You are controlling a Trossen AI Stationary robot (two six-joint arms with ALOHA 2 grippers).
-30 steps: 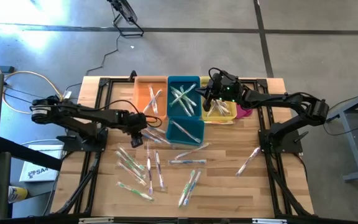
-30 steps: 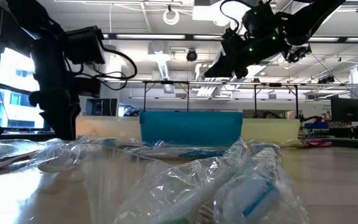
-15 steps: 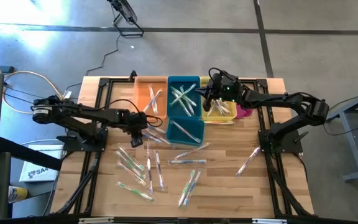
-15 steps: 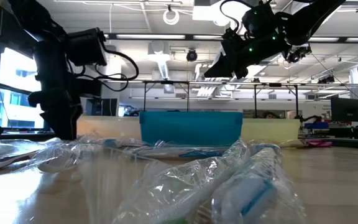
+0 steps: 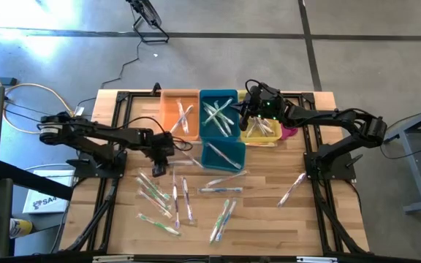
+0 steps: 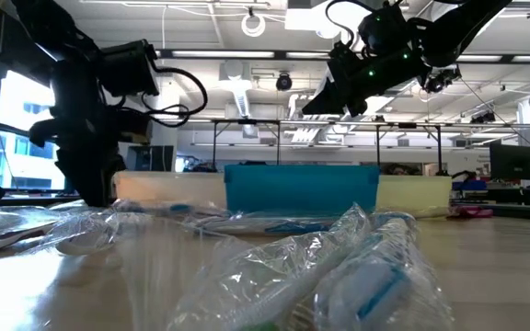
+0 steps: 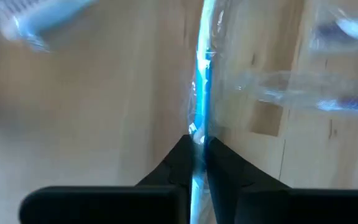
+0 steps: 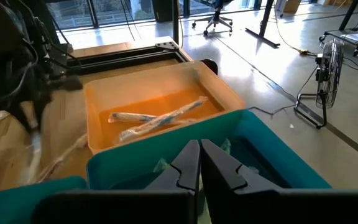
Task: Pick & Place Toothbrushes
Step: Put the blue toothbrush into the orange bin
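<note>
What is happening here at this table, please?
A two-armed robot is sorting wrapped toothbrushes into bins. The left end effector is down on the table, shut on a blue-handled toothbrush, beside the orange bin. The right end effector is shut and empty, above the teal bin. Many toothbrushes lie loose on the table; some are already in the bins, including the yellow bin.

bright overhead light, blurred left wrist view, foreground defocused
</note>
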